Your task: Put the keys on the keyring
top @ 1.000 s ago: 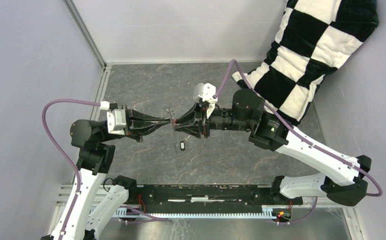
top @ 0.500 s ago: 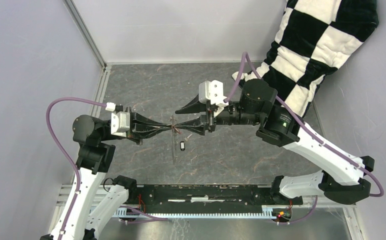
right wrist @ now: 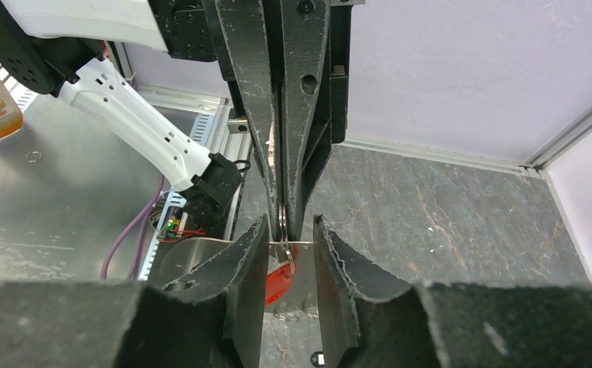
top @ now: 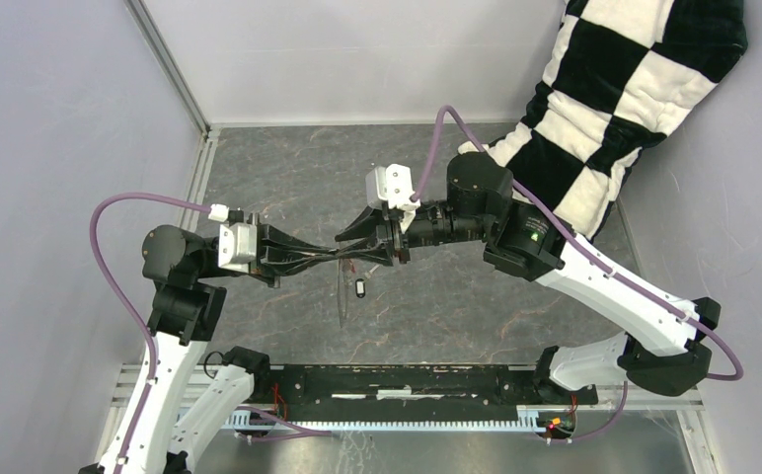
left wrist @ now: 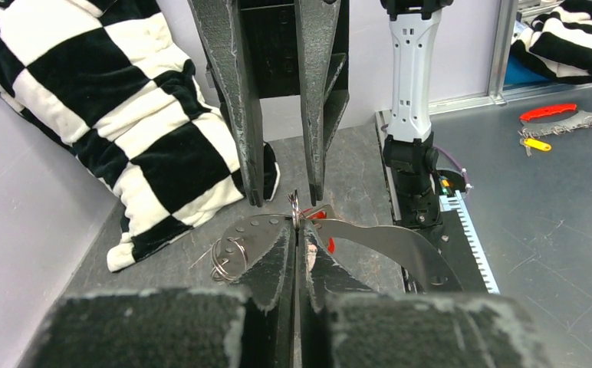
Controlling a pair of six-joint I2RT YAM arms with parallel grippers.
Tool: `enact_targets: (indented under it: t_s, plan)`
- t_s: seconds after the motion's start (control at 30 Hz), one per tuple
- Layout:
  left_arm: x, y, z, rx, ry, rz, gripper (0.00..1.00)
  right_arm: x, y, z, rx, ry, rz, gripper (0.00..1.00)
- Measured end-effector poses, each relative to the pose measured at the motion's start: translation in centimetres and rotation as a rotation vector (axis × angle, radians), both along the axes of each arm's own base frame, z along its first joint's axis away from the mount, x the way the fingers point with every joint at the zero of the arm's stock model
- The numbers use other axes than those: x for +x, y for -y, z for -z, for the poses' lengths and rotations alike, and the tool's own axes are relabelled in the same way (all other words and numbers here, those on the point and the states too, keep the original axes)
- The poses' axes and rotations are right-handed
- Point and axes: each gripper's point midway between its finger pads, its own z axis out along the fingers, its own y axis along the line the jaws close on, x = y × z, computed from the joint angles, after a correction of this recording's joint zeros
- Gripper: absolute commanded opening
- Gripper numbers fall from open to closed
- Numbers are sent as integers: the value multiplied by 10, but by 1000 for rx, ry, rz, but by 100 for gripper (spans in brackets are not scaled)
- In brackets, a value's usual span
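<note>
Grey metal keyring [left wrist: 377, 236] is held up in the air above the table [top: 476, 316]. We see the left gripper [left wrist: 296, 224] pinching it at its top edge, fingers pressed tight together on the metal. The right gripper [right wrist: 288, 230] faces it from the opposite side of the keyring. Its jaws are spread with a clear gap, straddling the keyring's top edge and the left fingertips. We see nothing clamped between them.

The red key [right wrist: 278, 282] dangles just below the keyring's top edge, right against the metal and close by one right finger. We cannot tell whether it is fully threaded or only hooked on. The black key [top: 360, 288] lies flat on the table just beside the hanging keyring, on the right arm's side, apart from it and untouched.

We judge the step in hand to be working the red key onto the keyring, with the left arm acting as the vise and the right arm doing the threading. That puts the task roughly midway at best, since the black key is not on.

Next, we think the right jaws need to close on the red key's head, or on the wire at the keyring's top edge. It is a very fine pinch, lined up so the left grip is not knocked loose. Main risks are the keyring twisting in the pinch or the small key slipping off. After that, the black key needs picking up from beside the keyring.
</note>
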Motion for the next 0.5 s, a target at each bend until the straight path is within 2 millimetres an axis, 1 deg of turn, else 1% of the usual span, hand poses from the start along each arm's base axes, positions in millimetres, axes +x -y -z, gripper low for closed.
enact_targets:
  t_s: [0.17, 0.37, 0.43, 0.5]
  plan:
    - [-1, 0, -3, -1, 8, 0, 2, -1, 1, 1, -3, -3, -13, 26]
    - [-1, 0, -3, -2, 9, 1, 2, -2, 1, 1, -3, -6, -19, 15]
    - [-1, 0, -3, -2, 9, 2, 2, -2, 1, 1, -4, -8, -20, 16]
    - [-2, 0, -3, -2, 9, 3, 2, -2, 0, 3, -7, -11, -23, 22]
